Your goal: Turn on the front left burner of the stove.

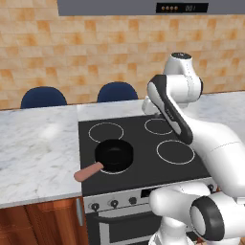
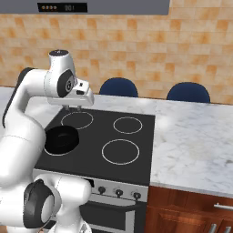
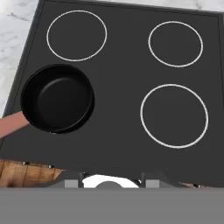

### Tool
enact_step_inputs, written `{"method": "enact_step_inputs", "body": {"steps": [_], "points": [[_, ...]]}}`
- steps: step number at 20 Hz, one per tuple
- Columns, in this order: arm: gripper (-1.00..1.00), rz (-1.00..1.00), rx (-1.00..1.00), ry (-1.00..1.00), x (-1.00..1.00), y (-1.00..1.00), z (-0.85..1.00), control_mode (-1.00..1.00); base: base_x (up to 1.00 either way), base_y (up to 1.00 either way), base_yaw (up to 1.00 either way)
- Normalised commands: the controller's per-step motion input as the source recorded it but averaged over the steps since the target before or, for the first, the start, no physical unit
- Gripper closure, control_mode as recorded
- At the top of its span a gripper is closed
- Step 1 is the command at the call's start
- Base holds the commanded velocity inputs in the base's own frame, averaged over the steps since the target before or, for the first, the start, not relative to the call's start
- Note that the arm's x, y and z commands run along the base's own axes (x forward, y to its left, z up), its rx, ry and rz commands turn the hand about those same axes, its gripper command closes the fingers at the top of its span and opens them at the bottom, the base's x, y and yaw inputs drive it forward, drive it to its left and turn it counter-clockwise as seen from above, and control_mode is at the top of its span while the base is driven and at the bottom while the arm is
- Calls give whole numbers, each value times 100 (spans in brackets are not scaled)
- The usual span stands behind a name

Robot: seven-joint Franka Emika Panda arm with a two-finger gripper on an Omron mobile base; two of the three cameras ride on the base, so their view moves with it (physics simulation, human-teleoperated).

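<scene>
Nearest the base: silver front panel (image 1: 143,196) of the stove (image 2: 132,154) is showing small dark knobs (image 2: 119,192) in a row along its front edge; wooden cabinets (image 2: 191,209) are flanking it below the surface.

Front left burner (image 3: 85,120) is sitting at the front left corner of the black glass top. A small black frying pan (image 3: 57,97) is sitting on it and covering nearly all of the ring, so just a thin white arc is peeking out at the pan's rim. The pan's reddish handle (image 1: 88,172) is sticking out past the front left edge of the glass toward the marble surface (image 1: 38,148).

Front right ring (image 3: 174,115) is bare and the widest of the four. Back left ring (image 3: 77,35) and back right ring (image 3: 175,43) are also bare.

Tool (image 2: 73,108) is hanging above the middle of the glass, apart from it and well apart from the knobs, pointing down. Can't tell whether its fingers are apart or together.

Beyond the back edge of the surface, two dark blue chair backs (image 1: 81,95) are standing against an orange tiled wall (image 2: 136,50). A grey hood (image 1: 153,6) with a small display is hanging at the top.
</scene>
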Motion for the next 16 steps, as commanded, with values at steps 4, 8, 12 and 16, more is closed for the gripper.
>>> {"method": "enact_step_inputs", "body": {"steps": [4, 8, 12, 16], "points": [[-100, 0, 0, -3, -3, 43, -5, -100, 0, 0, 0], [-100, 0, -5, -15, -35, 100, -6, -100, 0, 0, 0], [-100, -1, -15, -19, -63, 100, -18, -100, 0, 0, 0], [-100, -8, -10, -14, -39, 100, -16, -100, 0, 0, 0]]}}
